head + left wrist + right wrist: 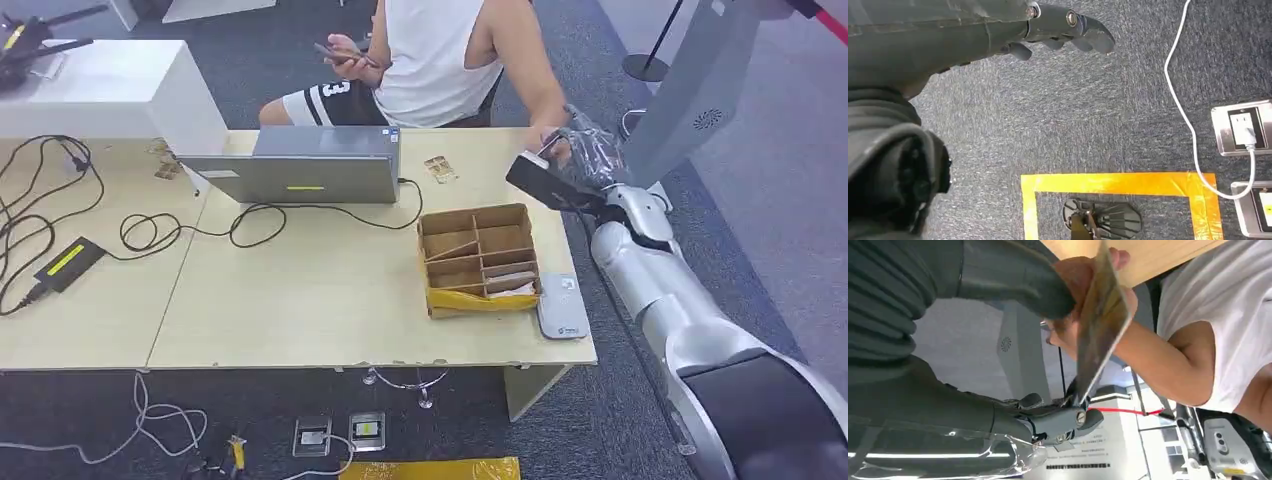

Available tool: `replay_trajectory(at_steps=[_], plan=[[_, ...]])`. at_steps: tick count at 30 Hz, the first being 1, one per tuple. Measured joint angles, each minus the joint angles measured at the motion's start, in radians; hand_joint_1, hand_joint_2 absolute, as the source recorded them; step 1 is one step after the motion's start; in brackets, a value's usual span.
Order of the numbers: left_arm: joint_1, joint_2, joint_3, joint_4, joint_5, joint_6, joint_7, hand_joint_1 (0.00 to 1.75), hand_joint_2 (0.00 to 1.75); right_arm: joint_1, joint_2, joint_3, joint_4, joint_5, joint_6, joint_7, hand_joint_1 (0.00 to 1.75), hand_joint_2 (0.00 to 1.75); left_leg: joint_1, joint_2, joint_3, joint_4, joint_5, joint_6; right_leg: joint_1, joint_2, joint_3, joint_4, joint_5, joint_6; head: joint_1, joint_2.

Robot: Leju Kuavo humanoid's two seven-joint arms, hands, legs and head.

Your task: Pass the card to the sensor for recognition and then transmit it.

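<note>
— Right hand (pixel 1048 355) pinched the card (pixel 1100 325) past the desk (pixel 300 290) edge; a person's hand (pixel 1083 300) touched it.
— Thin, stiff, slippery. Best held by its edges. Left hand (pixel 1058 30) hung loose.

A laptop (pixel 300 170) sits toward the back of the table (pixel 300 300); a divided box (pixel 478 255) stands to its right, nearer the front; a sensor (pixel 562 307) lies just beside the box at the table's right edge; a person (pixel 440 60) sits behind the table; a power adapter (pixel 68 262) lies far left.
</note>
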Motion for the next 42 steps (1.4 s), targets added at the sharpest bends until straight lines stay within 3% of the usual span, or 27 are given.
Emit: replay_trajectory(at_steps=[8, 14, 18, 20, 24, 31, 38, 42], plan=[[0.002, 0.000, 0.000, 0.000, 0.000, 0.004, 0.000, 0.00, 0.00, -0.005, 0.000, 0.003, 0.016, -0.048, -0.069, -0.060, 0.00, 1.75, 0.000, 0.000, 0.000, 0.000, 0.000, 0.000, 0.000, 0.000, 0.000, 0.000, 0.000, 0.000, 0.000, 0.000], [0.009, 0.000, 0.000, 0.000, 0.011, 0.018, 0.000, 0.00, 0.00, -0.026, 0.003, -0.012, 0.014, -0.170, -0.206, -0.198, 0.00, 1.75, 0.000, 0.000, 0.000, 0.000, 0.000, 0.000, 0.000, 0.000, 0.000, 0.000, 0.000, 0.000, 0.000, 0.000], [0.024, -0.002, 0.000, 0.000, 0.032, 0.040, -0.011, 0.00, 0.00, -0.024, -0.019, -0.069, -0.048, -0.089, -0.279, -0.293, 0.00, 1.75, 0.000, 0.000, 0.001, 0.000, 0.000, 0.000, 0.000, 0.000, 0.000, 0.000, 0.000, 0.000, 0.000, 0.000], [0.036, -0.003, 0.000, 0.000, 0.048, 0.054, -0.017, 0.00, 0.00, -0.017, -0.045, -0.134, -0.099, -0.013, -0.282, -0.337, 0.00, 1.75, 0.000, 0.000, 0.001, 0.000, 0.000, 0.000, 0.000, 0.000, 0.000, -0.001, 0.000, 0.000, 0.000, 0.000], [0.066, -0.005, 0.000, 0.000, 0.085, 0.085, -0.035, 0.00, 0.00, 0.005, -0.123, -0.293, -0.189, 0.018, -0.284, -0.394, 0.00, 1.75, -0.001, -0.001, 0.001, 0.001, -0.001, 0.001, -0.001, -0.002, 0.001, -0.003, 0.000, 0.000, 0.000, 0.000], [0.109, -0.005, 0.004, 0.002, 0.138, 0.111, -0.065, 0.00, 0.00, 0.052, -0.300, -0.551, -0.225, 0.015, -0.284, -0.382, 0.00, 1.75, -0.002, -0.002, -0.001, 0.001, -0.003, 0.003, -0.002, -0.002, 0.001, -0.004, 0.000, 0.001, 0.001, 0.000], [0.118, -0.009, 0.006, 0.007, 0.159, 0.129, -0.071, 0.00, 0.00, 0.126, -0.401, -0.777, -0.225, 0.086, -0.284, -0.354, 0.00, 1.75, 0.000, 0.001, 0.000, 0.001, -0.004, 0.003, 0.000, 0.000, -0.001, -0.004, 0.000, 0.001, -0.001, 0.000], [0.119, -0.013, 0.011, 0.007, 0.174, 0.143, -0.080, 0.00, 0.00, 0.228, -0.442, -0.972, -0.225, 0.202, -0.284, -0.376, 0.00, 1.75, 0.000, -0.001, -0.001, 0.001, -0.004, 0.003, 0.000, -0.002, 0.000, -0.004, -0.001, 0.001, 0.000, 0.000]])
